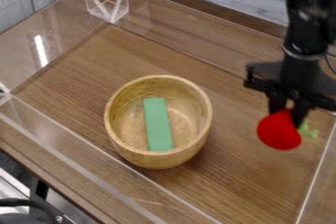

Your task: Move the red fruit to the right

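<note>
The red fruit (278,131) is a small round bright-red toy with a green leafy bit showing at its right side. It hangs just above the wooden tabletop at the right, close to the clear side wall. My gripper (286,110) comes down from above on a black arm and is shut on the top of the red fruit. Whether the fruit touches the table cannot be told.
A wooden bowl (126,135) with a flat green block (157,123) lying in it stands left of centre. Clear acrylic walls (315,189) fence the table on all sides. A clear stand (106,5) sits at the back left.
</note>
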`<state>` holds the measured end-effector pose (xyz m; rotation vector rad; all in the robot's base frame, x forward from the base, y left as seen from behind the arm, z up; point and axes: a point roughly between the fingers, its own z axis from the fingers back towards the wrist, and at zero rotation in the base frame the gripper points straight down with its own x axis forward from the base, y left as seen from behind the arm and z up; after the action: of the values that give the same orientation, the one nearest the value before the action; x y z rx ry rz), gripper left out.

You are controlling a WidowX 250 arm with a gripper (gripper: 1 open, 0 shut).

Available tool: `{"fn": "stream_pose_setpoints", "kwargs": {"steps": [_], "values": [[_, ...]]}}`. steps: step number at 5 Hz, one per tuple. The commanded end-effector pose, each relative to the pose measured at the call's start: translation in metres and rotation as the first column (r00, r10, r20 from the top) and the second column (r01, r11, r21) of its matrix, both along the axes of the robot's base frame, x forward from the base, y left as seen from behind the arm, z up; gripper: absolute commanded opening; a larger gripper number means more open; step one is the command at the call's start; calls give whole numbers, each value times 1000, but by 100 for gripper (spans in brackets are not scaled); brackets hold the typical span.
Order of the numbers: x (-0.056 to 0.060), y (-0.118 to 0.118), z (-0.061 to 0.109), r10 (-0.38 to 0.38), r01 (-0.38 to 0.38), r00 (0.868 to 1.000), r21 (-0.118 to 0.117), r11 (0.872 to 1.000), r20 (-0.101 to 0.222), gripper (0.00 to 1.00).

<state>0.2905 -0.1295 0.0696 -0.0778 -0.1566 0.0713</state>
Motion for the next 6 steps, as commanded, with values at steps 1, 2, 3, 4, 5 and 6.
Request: {"fn": "stream_pose_setpoints", "kwargs": {"steps": [1, 2, 3, 4, 5, 6], "values": [[-2, -11, -2, -11, 12, 999, -36, 999, 38, 0], [-9, -20, -14, -47, 48, 998, -39, 998, 34, 0], [-11, -23, -20, -86, 87, 995, -39, 995, 47, 100], [-13, -23, -12, -88, 90, 994, -36, 995, 68, 0], [-14, -23, -5, -87, 89, 993, -30, 996, 80, 0], [-15, -22, -2, -88, 91, 992, -27, 996, 88, 100]]}}
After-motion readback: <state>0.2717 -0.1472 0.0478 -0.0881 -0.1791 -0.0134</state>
